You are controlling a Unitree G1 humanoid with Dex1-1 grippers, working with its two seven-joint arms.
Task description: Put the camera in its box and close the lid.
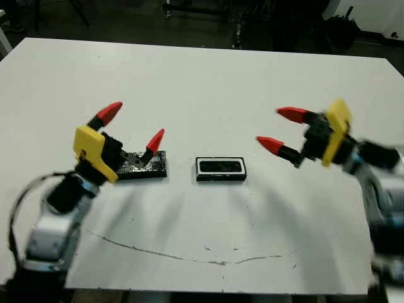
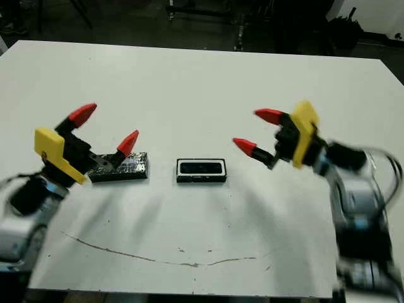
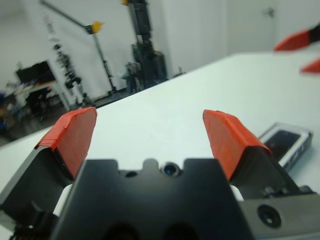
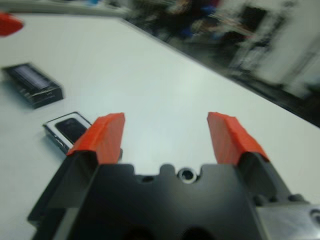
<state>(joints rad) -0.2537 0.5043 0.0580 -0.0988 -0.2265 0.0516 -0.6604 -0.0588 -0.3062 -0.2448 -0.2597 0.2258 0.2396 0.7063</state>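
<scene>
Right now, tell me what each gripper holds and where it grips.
Nothing is held. The left gripper is open above the lid; the right gripper is open in the air, right of the box.

white table (image 1: 202,82), black-rimmed white box (image 1: 221,169), silvery-black lid (image 1: 144,165)

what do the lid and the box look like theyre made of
The lid: likely card or plastic under shiny film, judging by silvery glare on its black face. The box: probably rigid card or plastic, with a matte black rim, a white inner edge and a glossy dark inside.
</scene>
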